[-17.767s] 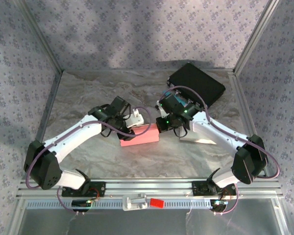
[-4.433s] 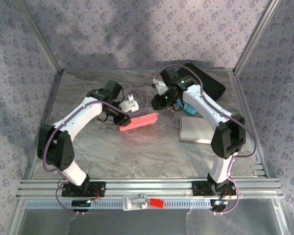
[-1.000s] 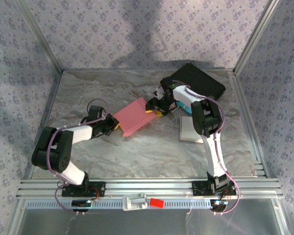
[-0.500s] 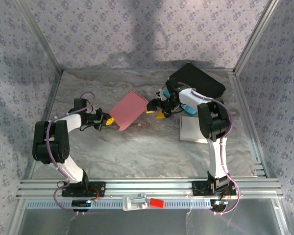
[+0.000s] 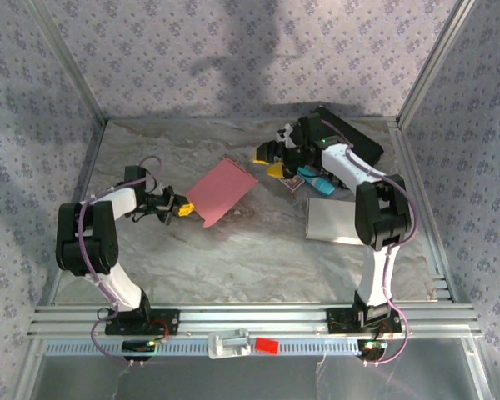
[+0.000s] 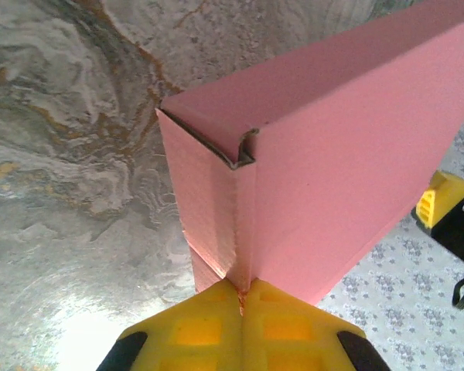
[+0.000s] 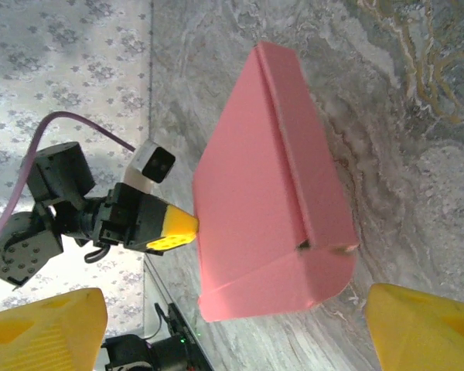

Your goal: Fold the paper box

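From above: pink paper box (image 5: 222,190) on the left-centre of the grey marbled worktop (image 5: 233,250), between the two arms, seen as a flat slanted quadrilateral. Left jaws clamped on its near-left corner, yellow pads (image 5: 186,212) just at the edge. Right jaws spread wide just beyond the box's far-right corner, apart from it and holding nothing. Also in that view, behind the right arm: a black rectangular case (image 5: 354,140), a small blue object (image 5: 321,185) and a flat white sheet (image 5: 333,223).

From the left wrist, detail lost overhead: the two yellow pads (image 6: 201,328) pressed tight together on a thin pink seam, a vertical fold line running up from them, and a slightly gaping, curled flap at the box's top corner (image 6: 243,151). One yellow fingertip (image 6: 439,202) of the other arm to the right, clear of the cardboard.

From the right wrist: the box as a hollow wedge-like sleeve (image 7: 263,193), one long crease along its length, a rounded end with a small gap at the flap; two yellow fingertips (image 7: 42,328) far apart at the bottom corners. Whether the box rests on the worktop or hangs lifted, not clear.

Matte, smooth cardboard; ribbed rubbery pads; veined stone-patterned surface; floral-print walls (image 5: 233,67).
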